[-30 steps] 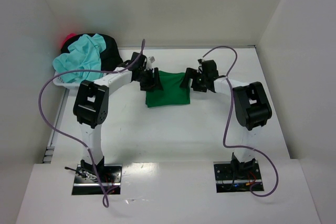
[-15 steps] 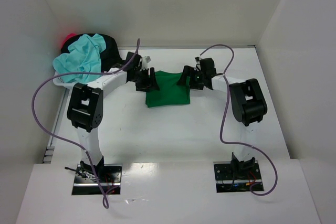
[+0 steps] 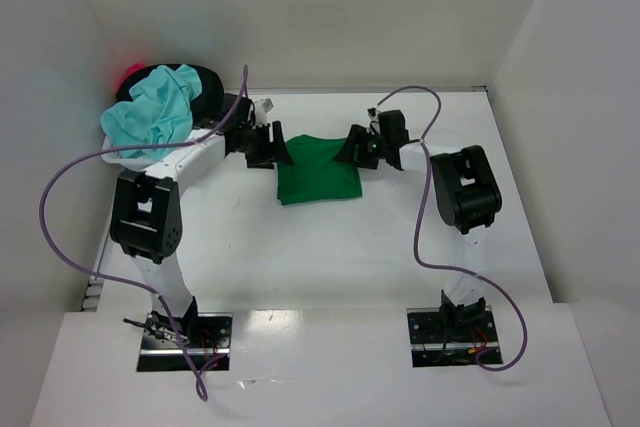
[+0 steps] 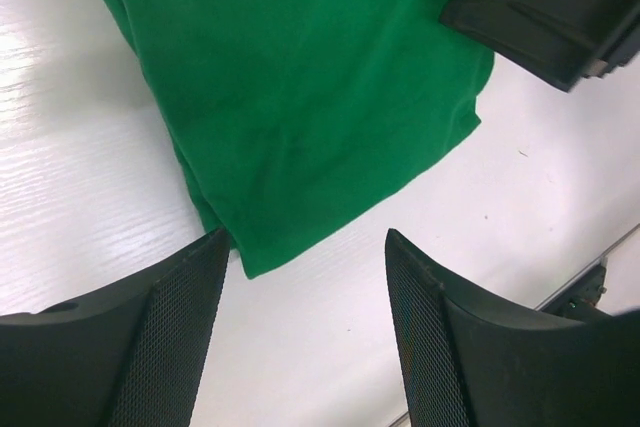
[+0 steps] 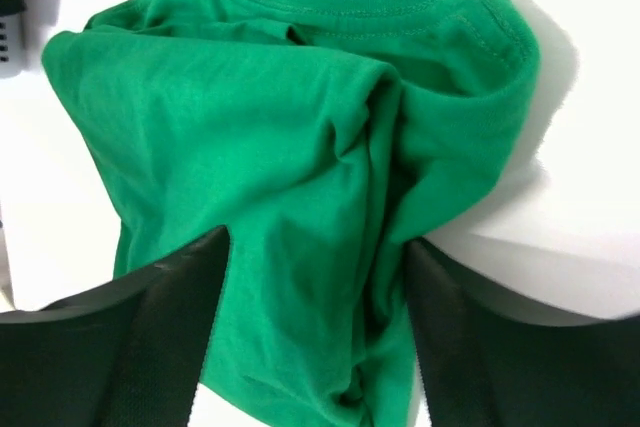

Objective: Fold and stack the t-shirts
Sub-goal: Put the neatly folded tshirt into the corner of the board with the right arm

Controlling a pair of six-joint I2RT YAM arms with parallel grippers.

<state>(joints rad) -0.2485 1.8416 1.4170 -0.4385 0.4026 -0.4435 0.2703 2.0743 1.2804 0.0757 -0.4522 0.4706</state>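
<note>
Step in hand, as judged: a further fold of the green shirt (image 3: 318,173), or a lift to move it; the two look alike at this point.

Green shirt: lies flat on the table (image 3: 300,247) as a compact, roughly square packet between the two grippers. Each gripper sits at one far corner of it.

Left gripper (image 4: 305,247): fingers spread, nothing pinched. One corner of the packet lies just ahead of the gap, its edge beside the left-hand finger. Bare table fills the rest of the gap.

Right gripper (image 5: 315,247): fingers apart and astride the collar (image 5: 400,17) end. A bunched ridge of cloth runs down into the gap. The pads may already touch the cloth; the wrist view does not settle it, so I record no grip.

Other shirts: a turquoise shirt (image 3: 150,117), a black shirt (image 3: 205,87) and a red shirt (image 3: 128,75) are heaped together beyond the left gripper's outer side, well apart from the green one. None looks folded.

Next move calls for:
- The left gripper must draw back and leave the shirt to the right one.
- The right gripper must close through all layers, not the top one only.
- The right gripper alone must move the packet.
- The ridge at the right gripper may fold in as a crease.
</note>
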